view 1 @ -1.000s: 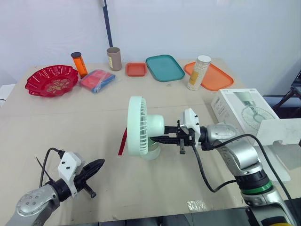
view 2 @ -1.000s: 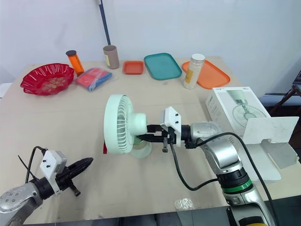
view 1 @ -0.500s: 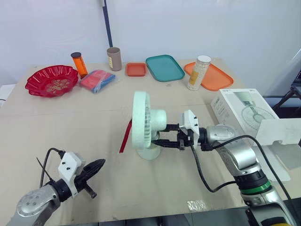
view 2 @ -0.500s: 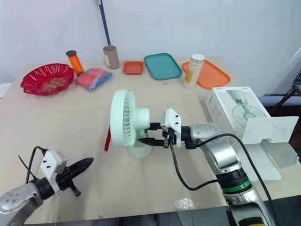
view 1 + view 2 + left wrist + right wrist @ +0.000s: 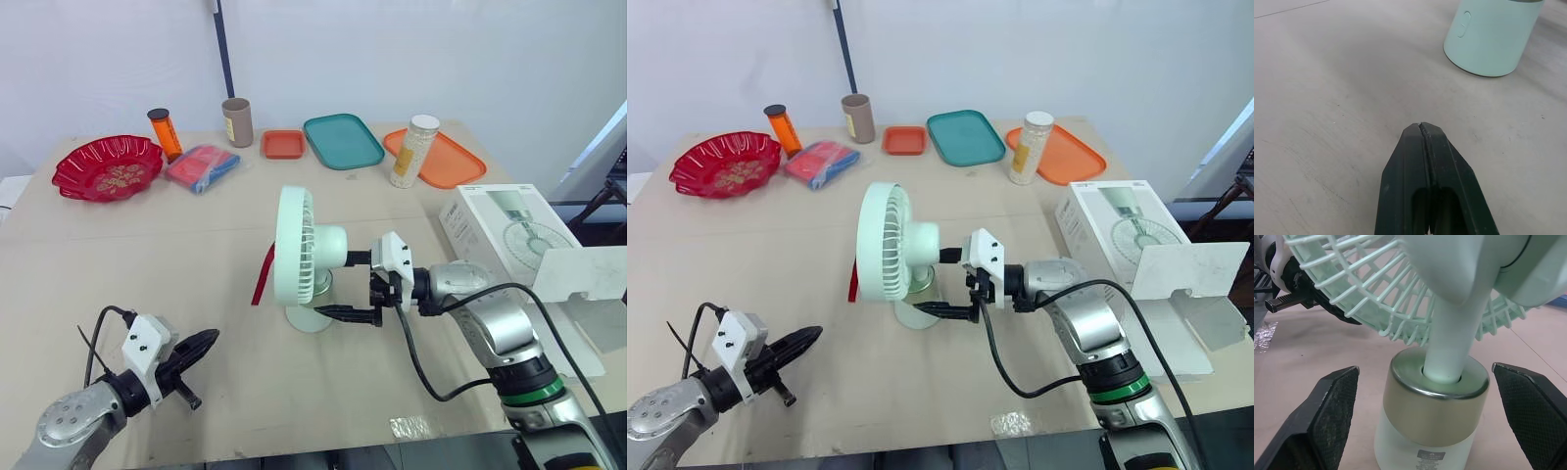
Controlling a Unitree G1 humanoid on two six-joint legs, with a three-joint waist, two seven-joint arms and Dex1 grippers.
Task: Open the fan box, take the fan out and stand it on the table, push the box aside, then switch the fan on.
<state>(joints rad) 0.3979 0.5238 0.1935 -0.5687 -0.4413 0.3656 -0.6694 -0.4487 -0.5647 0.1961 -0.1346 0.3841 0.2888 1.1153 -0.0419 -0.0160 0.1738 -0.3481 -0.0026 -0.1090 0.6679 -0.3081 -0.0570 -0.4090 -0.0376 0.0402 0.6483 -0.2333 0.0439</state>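
Fan point(image 5: 299, 250) standing upright on its round base near the middle of the table point(image 5: 147, 264), grille facing the robot's left. The right gripper point(image 5: 942, 282) sits behind it with its fingers spread wide, one on each side of the base point(image 5: 1432, 426) and touching neither side. The standing step looks done or nearly so. The left gripper point(image 5: 196, 346) hangs low over the near-left of the table, well apart from the fan, its fingers pressed together.

The fan box point(image 5: 500, 230) lies at the table's right edge with its flap open; what is inside it is hidden. It seems largely out of the way already, so the next move probably calls for drawing the right arm back clear of the base, nudging the box if needed, then pressing the button point(image 5: 1465, 24) on the base, which faces the left gripper.

Along the far edge, the red bowl point(image 5: 108, 166) is empty, with a pale floral pattern on its bottom. The teal tray point(image 5: 343, 140) and small orange tray point(image 5: 283, 144) are bare. A jar point(image 5: 415, 150) of yellowish contents stands at the corner of the large orange tray point(image 5: 451, 162).
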